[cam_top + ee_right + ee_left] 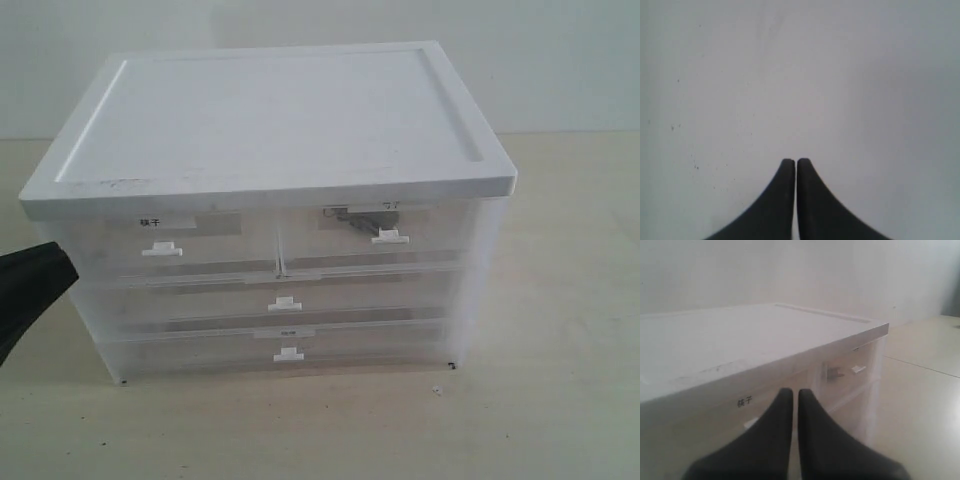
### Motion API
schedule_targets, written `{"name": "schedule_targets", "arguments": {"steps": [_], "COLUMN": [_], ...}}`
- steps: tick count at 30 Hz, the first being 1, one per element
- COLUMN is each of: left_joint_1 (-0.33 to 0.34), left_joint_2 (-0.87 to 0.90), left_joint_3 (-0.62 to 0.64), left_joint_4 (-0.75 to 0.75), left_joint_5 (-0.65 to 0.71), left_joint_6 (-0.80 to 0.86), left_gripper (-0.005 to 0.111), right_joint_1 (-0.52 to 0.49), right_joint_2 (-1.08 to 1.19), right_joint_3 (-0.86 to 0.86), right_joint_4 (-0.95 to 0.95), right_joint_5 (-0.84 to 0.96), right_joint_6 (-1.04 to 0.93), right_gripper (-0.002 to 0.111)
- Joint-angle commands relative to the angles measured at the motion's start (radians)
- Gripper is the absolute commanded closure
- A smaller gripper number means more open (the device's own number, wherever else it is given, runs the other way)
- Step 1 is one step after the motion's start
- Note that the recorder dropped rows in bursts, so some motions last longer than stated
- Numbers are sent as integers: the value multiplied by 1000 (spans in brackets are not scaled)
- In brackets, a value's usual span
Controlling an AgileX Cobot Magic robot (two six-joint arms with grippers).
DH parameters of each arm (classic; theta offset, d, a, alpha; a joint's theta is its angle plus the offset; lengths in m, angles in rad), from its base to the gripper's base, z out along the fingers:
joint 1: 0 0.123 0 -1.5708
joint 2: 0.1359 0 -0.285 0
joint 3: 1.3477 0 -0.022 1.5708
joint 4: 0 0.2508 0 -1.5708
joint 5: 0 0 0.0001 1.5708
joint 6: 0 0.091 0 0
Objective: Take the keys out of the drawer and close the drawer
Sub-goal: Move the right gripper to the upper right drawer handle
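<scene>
The drawer (375, 243) is the top right half-width one of a translucent white cabinet, and it stands pushed in, its white tab handle (390, 237) at the front. Grey metal keys (358, 218) show dimly through its front, also in the left wrist view as keys (832, 372) beside the handle (858, 369). No blue fob shows. My left gripper (60, 262) is shut and empty at the cabinet's left front corner, its tips (791, 391) facing the top left drawer. My right gripper (792, 161) is shut and empty before a blank pale surface, and it is outside the exterior view.
The cabinet's flat white lid (270, 120) overhangs the drawers. The top left drawer (160, 245) bears black lettering (744, 401). Two full-width drawers (285, 305) lie below. The cabinet stands on a beige table (560, 350), with a white wall behind.
</scene>
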Motion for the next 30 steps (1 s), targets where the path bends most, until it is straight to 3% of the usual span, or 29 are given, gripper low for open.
{"name": "schedule_targets", "arguments": {"steps": [1,4,5,8,14,22,26,30], "left_joint_1": [1,1,1,1,1,1,1,1], "left_joint_2": [150,262,327,427,480,480,480,480], "left_joint_3": [3,3,3,3,3,3,3,-14], "left_joint_4": [-77,-155,-170,-184,-225,-315,-358,-340], "left_joint_5": [-85,-133,-183,-220,-220,-220,-220,-211], "left_joint_6": [136,206,242,291,313,389,408,398], "left_gripper": [102,102,102,102,102,102,102,102], "right_joint_1": [51,103,141,179,249,427,532,596], "right_joint_2": [99,126,126,126,126,126,128,128], "right_joint_3": [-140,-203,-205,-196,-101,-56,-1,82], "right_joint_4": [-227,-482,-624,-677,-806,-844,-844,-844], "right_joint_5": [63,265,405,513,434,-78,-44,176], "right_joint_6": [-8,77,149,259,324,290,257,195], "right_gripper": [108,108,108,108,108,108,108,108]}}
